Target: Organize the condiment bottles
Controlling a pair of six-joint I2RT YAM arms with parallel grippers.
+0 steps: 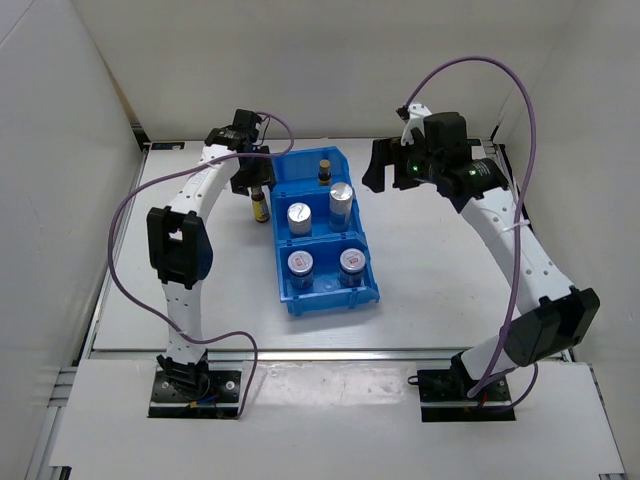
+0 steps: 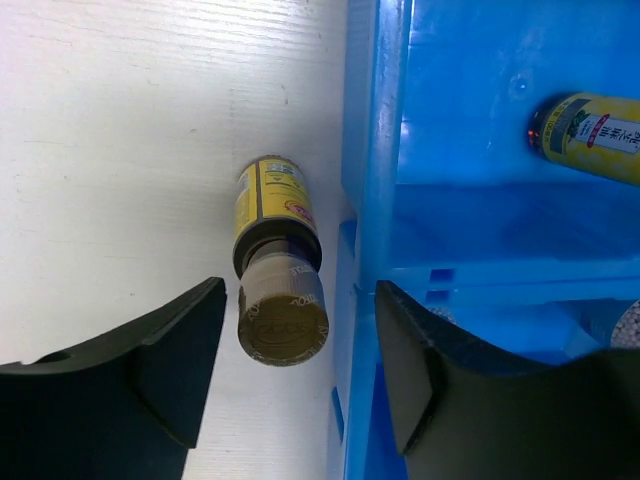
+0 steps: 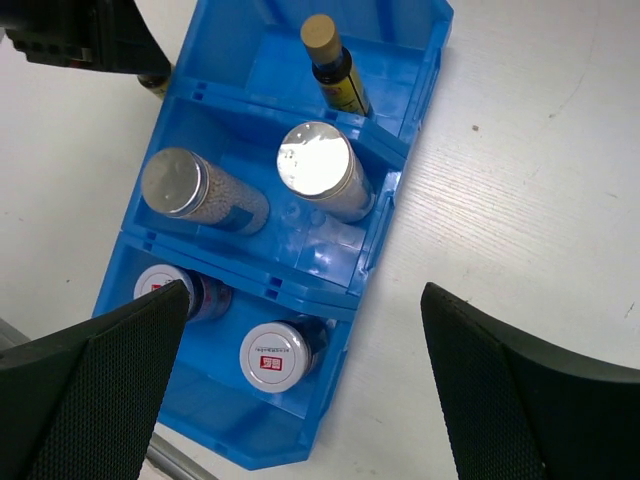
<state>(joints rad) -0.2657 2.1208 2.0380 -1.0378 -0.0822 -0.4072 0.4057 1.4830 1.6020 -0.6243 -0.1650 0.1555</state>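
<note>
A slim dark-brown bottle with a gold cap stands on the table just left of the blue bin. My left gripper hangs over it, open. One finger is left of the cap, and the other is over the bin's wall. Neither touches the cap. A second brown bottle stands in the far compartment. Two tall silver-lidded cylinders fill the middle one, and two squat jars fill the near one. My right gripper hovers wide open and empty, right of the bin.
White walls close in the table on the left, back and right. The bin's left wall stands close beside the loose bottle. Purple cables loop from both arms above the table.
</note>
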